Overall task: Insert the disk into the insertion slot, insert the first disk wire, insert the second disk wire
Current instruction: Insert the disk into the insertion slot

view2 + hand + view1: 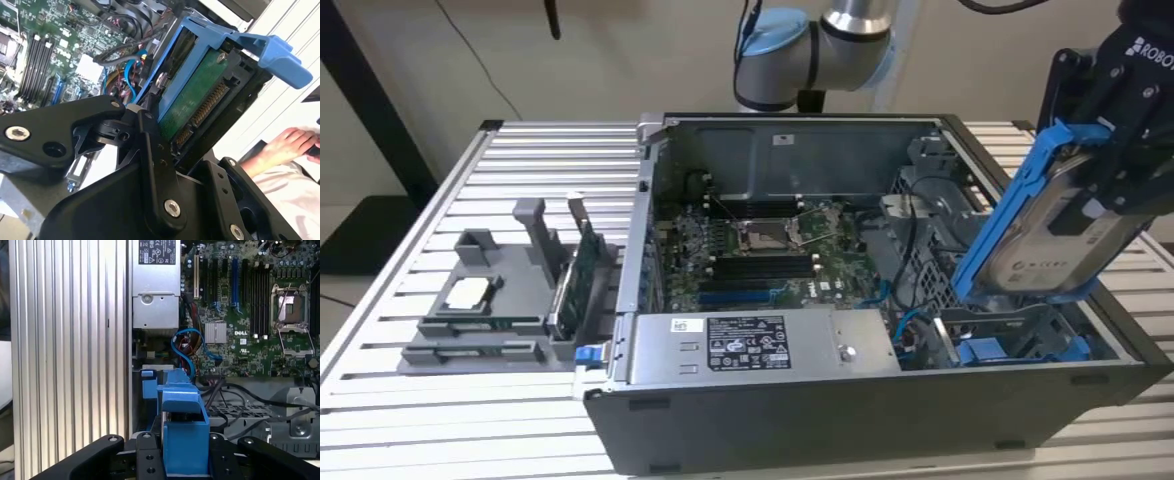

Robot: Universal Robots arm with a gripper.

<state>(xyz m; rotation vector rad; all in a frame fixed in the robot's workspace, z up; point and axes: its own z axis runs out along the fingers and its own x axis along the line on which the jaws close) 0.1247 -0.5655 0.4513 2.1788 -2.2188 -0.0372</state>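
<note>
My gripper (1110,175) is shut on the disk (1047,235), a silver drive in a bright blue carrier frame. The disk hangs tilted over the open computer case at the exterior view's right. Just under its lower end lies the insertion slot (1021,330), a bay of the grey metal drive cage; I cannot tell whether they touch. In the second wrist view the disk's green board (195,100) and connector sit between the black fingers (150,145). In the first wrist view the blue carrier (185,440) stands between the finger links. Blue wires (187,347) curl loose beside the cage.
The grey power-supply box (734,345) fills the case's front, with the green motherboard (761,250) behind it. A grey holder with parts (494,300) rests on the slatted table (520,170) at the exterior view's left. A person's hand (295,142) is seen beyond the case.
</note>
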